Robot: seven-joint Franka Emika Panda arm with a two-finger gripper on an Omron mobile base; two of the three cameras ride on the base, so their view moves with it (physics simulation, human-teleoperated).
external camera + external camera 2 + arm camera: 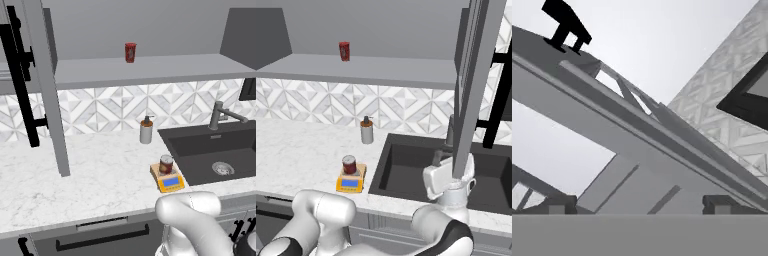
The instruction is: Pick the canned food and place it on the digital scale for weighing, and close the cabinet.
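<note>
Dark red canned food [166,164] sits on the digital scale [168,179], cabinet [472,90] door hangs open, jaws apart at its bottom edge.

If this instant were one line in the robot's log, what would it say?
canned food: on digital scale | cabinet: doors open | claw: at right door's lower edge | bright red can: on shelf

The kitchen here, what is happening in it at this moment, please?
The tin already stands on the scale, on the counter beside the sink. The cabinet is not yet closed: both doors stand open. The arm reaches up to the right door, and the pincer is right at its lower edge, with the fingertips apart. A red can stands on the cabinet shelf.
</note>
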